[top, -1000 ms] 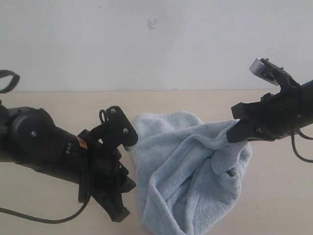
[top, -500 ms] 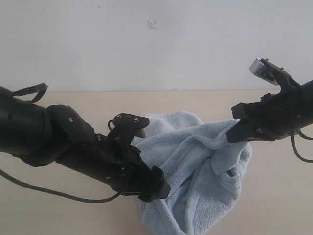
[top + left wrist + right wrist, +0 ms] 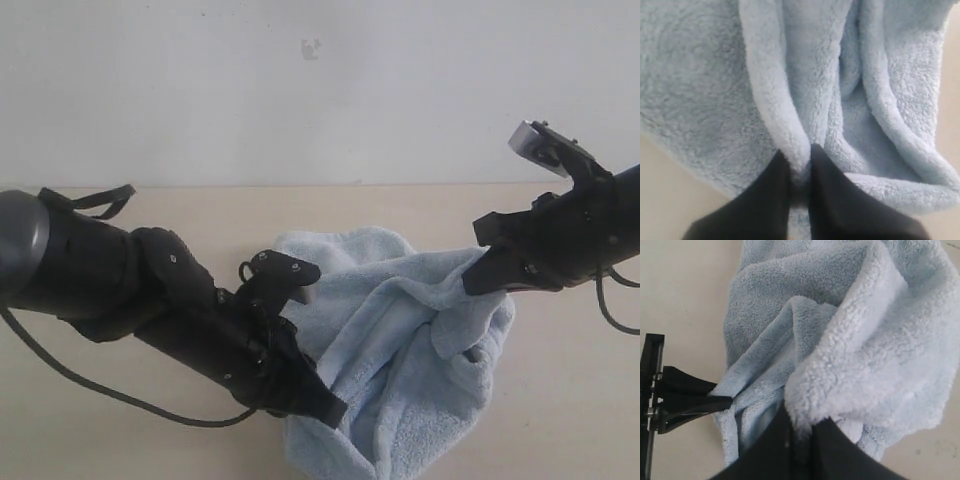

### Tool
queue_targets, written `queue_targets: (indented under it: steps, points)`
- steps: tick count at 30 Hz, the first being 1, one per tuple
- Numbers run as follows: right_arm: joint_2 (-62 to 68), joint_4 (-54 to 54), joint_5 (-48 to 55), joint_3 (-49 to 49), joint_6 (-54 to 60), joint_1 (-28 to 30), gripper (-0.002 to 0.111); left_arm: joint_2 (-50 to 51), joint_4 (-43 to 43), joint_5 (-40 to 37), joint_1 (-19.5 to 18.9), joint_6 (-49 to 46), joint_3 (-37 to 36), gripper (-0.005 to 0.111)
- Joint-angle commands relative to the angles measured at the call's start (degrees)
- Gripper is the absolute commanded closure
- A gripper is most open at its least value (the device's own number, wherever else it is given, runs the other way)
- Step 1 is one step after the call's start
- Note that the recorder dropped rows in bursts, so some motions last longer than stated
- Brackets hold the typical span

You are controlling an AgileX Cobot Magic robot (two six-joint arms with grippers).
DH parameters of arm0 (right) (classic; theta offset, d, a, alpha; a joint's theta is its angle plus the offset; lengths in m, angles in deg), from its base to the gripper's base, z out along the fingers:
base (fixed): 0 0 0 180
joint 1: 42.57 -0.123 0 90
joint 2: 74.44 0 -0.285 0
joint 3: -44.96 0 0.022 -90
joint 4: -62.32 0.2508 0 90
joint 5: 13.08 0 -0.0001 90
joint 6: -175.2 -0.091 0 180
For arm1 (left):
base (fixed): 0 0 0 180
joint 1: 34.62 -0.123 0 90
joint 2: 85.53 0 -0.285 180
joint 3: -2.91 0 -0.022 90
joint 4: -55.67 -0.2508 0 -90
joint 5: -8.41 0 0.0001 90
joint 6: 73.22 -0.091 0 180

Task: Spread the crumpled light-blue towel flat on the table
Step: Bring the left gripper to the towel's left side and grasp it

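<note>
The light-blue towel (image 3: 400, 340) hangs crumpled between both arms over the beige table (image 3: 570, 400). My right gripper (image 3: 476, 276) is shut on an upper edge of the towel and holds that part raised. My left gripper (image 3: 328, 410) is shut on a fold at the towel's lower left side. In the left wrist view the black fingers (image 3: 765, 195) pinch a thick ridge of towel (image 3: 790, 90). In the right wrist view the gripper (image 3: 802, 427) clamps a fluffy edge of the towel (image 3: 865, 355), and the left gripper (image 3: 715, 402) shows beyond it at the towel's border. The white tag is hidden.
A white-grey wall (image 3: 320, 90) rises behind the table's far edge. Bare table surface (image 3: 120, 440) lies on both sides of the towel. A black cable (image 3: 100, 390) trails under the left arm, and another cable (image 3: 612, 310) hangs by the right arm.
The left arm swung right and stretched out to the towel's lower left side, where its gripper now pinches a fold. The right arm and its raised part of the towel have stayed still.
</note>
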Motion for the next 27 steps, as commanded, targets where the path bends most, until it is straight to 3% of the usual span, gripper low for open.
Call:
queue_targets:
  steps: [1, 6, 9, 12, 16, 21, 27]
  points:
    - [-0.6, -2.3, 1.7, 0.0, 0.6, 0.0, 0.107, -6.4, -9.9, -0.2, 0.0, 4.4, 0.3, 0.103]
    - [-0.6, -10.3, -0.2, 0.0, -4.4, 0.0, 0.107, -16.9, -33.5, -2.4, -1.3, 22.9, -0.1, 0.103]
    - [-0.6, -13.7, -1.0, 0.0, -10.2, 0.0, 0.107, -21.8, -50.9, -9.4, -2.1, 32.0, -0.3, 0.103]
    - [-0.6, -15.2, -0.7, 0.0, -10.4, 0.0, 0.107, -24.4, -63.1, -19.6, -2.6, 33.0, -0.3, 0.103]
    - [-0.6, -22.8, -0.9, 0.0, -12.0, 0.1, 0.107, -26.2, -70.4, -24.2, -3.3, 40.2, -0.3, 0.103]
    - [-0.6, -44.3, -3.5, 0.0, -39.1, 0.1, 0.107, -26.2, -76.4, -23.8, -5.0, 51.4, -0.3, 0.103]
    - [-0.6, -38.4, -3.5, 0.0, -33.5, -0.1, 0.107, -24.5, -70.4, -13.6, -5.2, 51.4, -3.5, 0.103]
